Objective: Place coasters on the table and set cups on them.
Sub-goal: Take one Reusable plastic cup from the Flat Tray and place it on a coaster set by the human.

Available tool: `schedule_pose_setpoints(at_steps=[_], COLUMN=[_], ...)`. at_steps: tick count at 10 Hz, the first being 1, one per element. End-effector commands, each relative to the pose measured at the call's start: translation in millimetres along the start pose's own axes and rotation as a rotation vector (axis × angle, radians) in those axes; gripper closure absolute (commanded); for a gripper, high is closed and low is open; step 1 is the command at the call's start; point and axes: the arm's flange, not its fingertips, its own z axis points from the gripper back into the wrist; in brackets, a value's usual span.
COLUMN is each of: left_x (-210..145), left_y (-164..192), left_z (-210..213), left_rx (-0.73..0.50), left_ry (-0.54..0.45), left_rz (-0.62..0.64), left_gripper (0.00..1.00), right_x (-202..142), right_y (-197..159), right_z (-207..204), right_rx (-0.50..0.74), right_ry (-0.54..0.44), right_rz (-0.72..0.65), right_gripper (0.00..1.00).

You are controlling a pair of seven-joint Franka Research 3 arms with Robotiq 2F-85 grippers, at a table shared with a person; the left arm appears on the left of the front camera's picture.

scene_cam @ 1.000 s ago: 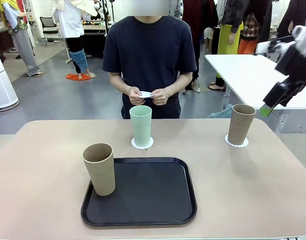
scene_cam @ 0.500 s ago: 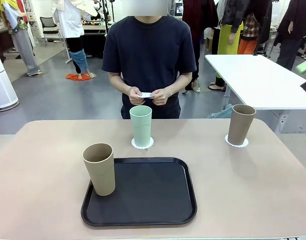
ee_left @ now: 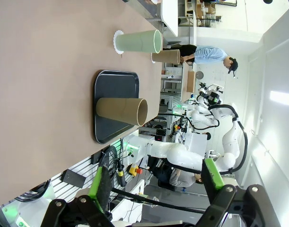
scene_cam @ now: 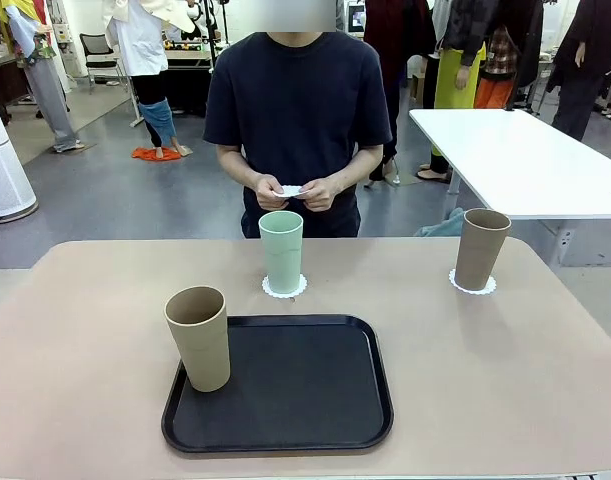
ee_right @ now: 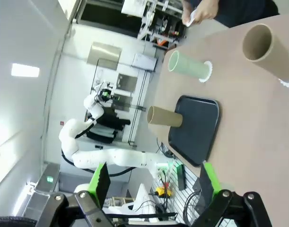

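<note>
On the robot's side of the table point(scene_cam: 505, 400), the left gripper point(ee_left: 156, 187) is hanging well apart from the cups, its jaws spread wide and nothing between its green pads point(ee_left: 100, 188). The right gripper point(ee_right: 153, 182) is likewise hanging with its jaws apart and empty. Nearest on the beige surface, a black tray point(scene_cam: 305, 400) is lying flat. The near tan cup point(scene_cam: 197, 338) is standing upright on the tray's left part. Just beyond the tray's far edge, the mint green cup point(scene_cam: 282, 250) is standing upright on a white scalloped coaster point(scene_cam: 284, 288), whose rim is showing around the cup's base. Off to the right, well apart from the tray, the far tan cup point(scene_cam: 482, 248) is sitting upright on a second coaster point(scene_cam: 472, 286). At the far side, the person point(scene_cam: 297, 110) is standing by the table's edge, holding the third coaster point(scene_cam: 293, 190) between the person's hands point(scene_cam: 323, 192), above and behind the mint green cup.
</note>
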Motion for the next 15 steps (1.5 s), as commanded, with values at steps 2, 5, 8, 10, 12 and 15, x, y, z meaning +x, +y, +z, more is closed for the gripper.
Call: schedule_pose_setpoints(at_steps=[2,5,8,10,12,15], left_x=[0,0,0,0,0,0], left_y=[-2,-2,-2,-2,-2,-2], left_z=[0,0,0,0,0,0], left_rx=[-0.007,-0.007,-0.007,-0.007,-0.007,-0.007], left_ry=[-0.018,-0.018,-0.018,-0.018,-0.018,-0.018], left_rz=[-0.008,-0.008,-0.008,-0.008,-0.008,-0.008], left_gripper=[0.0,0.0,0.0,0.0,0.0,0.0], right_x=[-33,-27,-27,-27,-27,-27], right_y=[1,-11,-11,-11,-11,-11], right_z=[-4,6,6,6,6,6], right_rx=[-0.035,-0.012,-0.012,-0.012,-0.012,-0.012], right_ry=[-0.06,-0.053,-0.053,-0.053,-0.053,-0.053], right_rz=[0.039,0.013,0.013,0.013,0.013,0.013], right_gripper=[0.0,0.0,0.0,0.0,0.0,0.0])
